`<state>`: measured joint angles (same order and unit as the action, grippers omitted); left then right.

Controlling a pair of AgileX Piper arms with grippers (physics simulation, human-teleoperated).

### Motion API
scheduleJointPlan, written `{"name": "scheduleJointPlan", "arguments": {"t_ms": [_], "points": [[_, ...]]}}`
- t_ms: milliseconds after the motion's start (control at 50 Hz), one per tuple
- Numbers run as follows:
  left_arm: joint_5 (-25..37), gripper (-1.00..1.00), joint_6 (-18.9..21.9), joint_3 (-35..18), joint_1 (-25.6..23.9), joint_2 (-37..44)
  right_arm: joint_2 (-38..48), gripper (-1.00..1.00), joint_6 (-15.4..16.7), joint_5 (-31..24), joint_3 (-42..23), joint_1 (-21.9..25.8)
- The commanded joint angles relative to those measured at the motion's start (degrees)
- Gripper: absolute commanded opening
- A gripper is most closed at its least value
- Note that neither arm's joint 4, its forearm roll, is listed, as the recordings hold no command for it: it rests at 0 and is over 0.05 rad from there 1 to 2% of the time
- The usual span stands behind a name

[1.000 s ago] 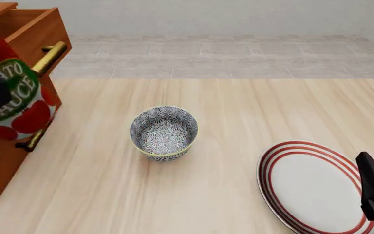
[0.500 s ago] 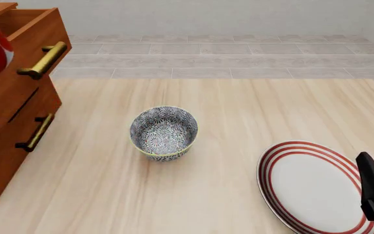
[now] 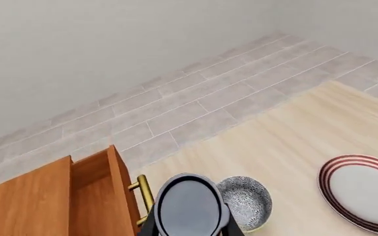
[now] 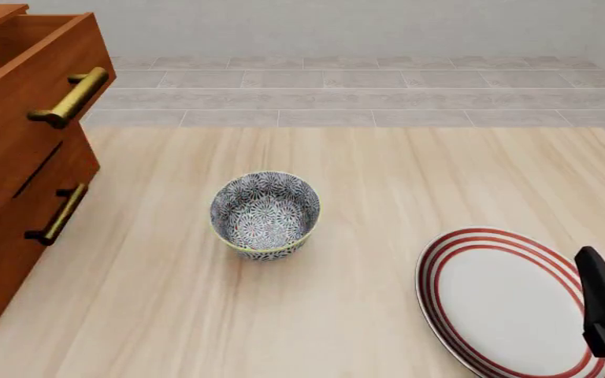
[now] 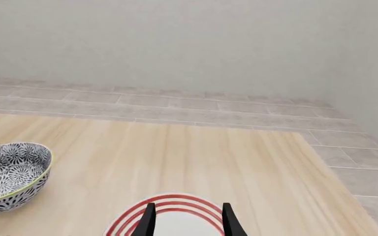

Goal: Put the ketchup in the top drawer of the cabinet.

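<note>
Ketchup (image 3: pixel 189 206) pinched in left gripper (image 3: pixel 190 227) jaws, held high beside the open top drawer (image 3: pixel 94 196) of the cabinet (image 4: pixel 19 181), not yet over the cavity. Rigid metal can, probably hefty, smooth and slippery sides; best gripped mid-body across the label. Drawer interior looks empty as far as visible. Bowl (image 4: pixel 265 214) empty, plate (image 4: pixel 507 303) bare. Right gripper (image 5: pixel 187 221) jaws spread, idle over plate on desk (image 4: pixel 387 181).
</note>
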<state>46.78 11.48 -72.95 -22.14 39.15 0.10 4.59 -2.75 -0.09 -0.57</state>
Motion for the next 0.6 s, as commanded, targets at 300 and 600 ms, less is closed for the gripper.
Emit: {"name": "scheduleJointPlan", "arguments": {"t_ms": [300,600], "points": [[-4.12,-1.0,1.61,-1.68,10.62,7.17,0.01,1.0,-0.02,-0.29,0.02,0.2],[-7.79,-1.0,2.31,-0.81,16.29,11.25,0.09,1.0,0.0,-0.38,0.02,0.08]]}}
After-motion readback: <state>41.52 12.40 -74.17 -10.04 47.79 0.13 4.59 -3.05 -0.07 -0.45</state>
